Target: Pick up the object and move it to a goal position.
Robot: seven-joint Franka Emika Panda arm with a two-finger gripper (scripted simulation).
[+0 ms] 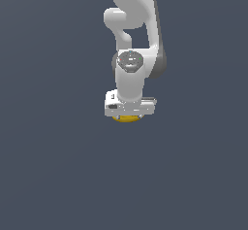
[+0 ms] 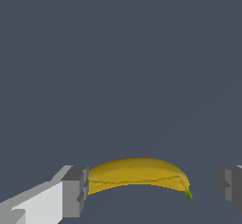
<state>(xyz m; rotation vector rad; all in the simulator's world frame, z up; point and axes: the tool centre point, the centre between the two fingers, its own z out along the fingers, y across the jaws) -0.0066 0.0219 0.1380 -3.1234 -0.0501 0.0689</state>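
Banana [image 2: 137, 173] lies lengthwise between my gripper [image 2: 153, 187] fingers, jaws spread; I judge it light, smooth-skinned, somewhat soft, so I'd grip gently mid-body.

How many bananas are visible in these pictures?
1. The small curved yellow banana with a green stem tip lies on the dark floor between the open jaws of the gripper. In the exterior view, it is mostly hidden beneath the gripper.
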